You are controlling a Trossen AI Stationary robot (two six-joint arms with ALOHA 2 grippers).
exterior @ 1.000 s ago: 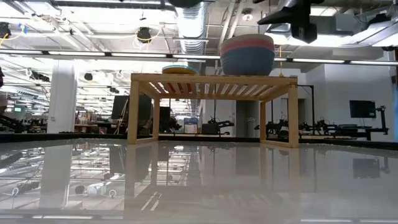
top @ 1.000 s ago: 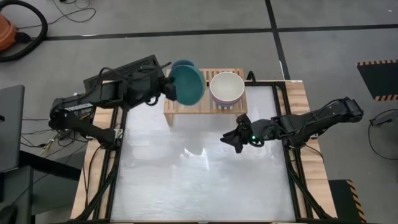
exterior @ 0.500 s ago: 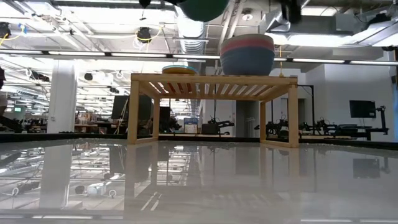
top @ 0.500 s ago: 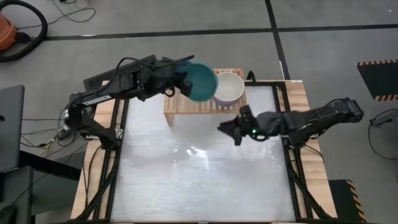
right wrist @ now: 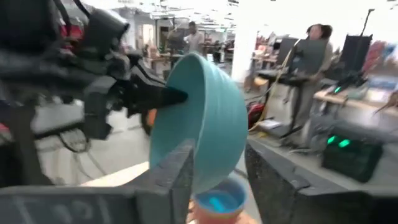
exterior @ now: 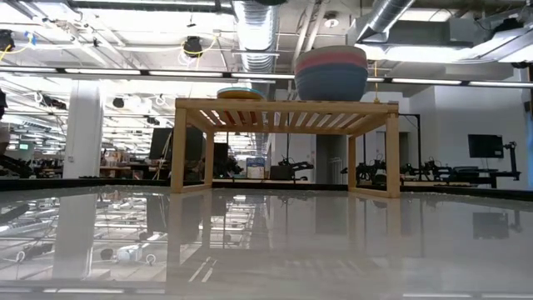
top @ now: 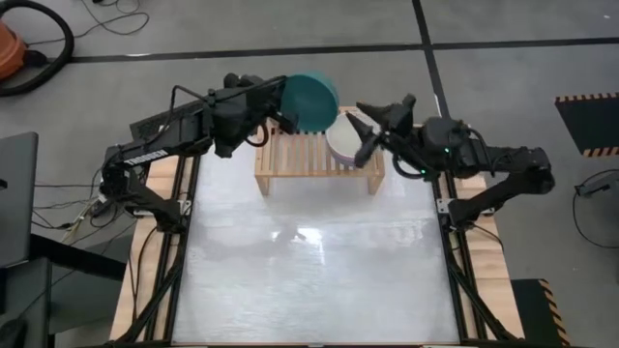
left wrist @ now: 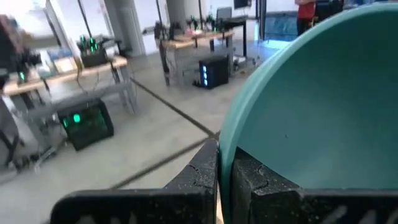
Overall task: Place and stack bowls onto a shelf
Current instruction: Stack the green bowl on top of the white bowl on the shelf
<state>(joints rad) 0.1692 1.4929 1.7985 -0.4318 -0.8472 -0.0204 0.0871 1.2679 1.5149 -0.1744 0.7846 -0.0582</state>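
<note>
Dark teal bowl (top: 311,101) held tilted on edge above the shelf's (top: 302,155) back rail, left gripper (top: 278,109) pinched shut on its rim. Stacked bowls (top: 346,143) fill the shelf's right end; a smaller stack sits at its left. Right gripper (top: 368,128) reaches over the right stack, fingers parted, gripping nothing.

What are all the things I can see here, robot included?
shelf: 1, light wood, table's far edge
table: 1, glossy pale top
teal bowl: 1, dark teal, tilted in the air over the shelf
big stack: 3 nested bowls, slate blue, pink, cream, shelf's right part
small stack: at least 2 bowls, cyan in orange-red, shelf's left part
people: at least 2, room behind
left gripper: dark, pinching the teal bowl's rim
right gripper: dark, open, facing the teal bowl
</note>
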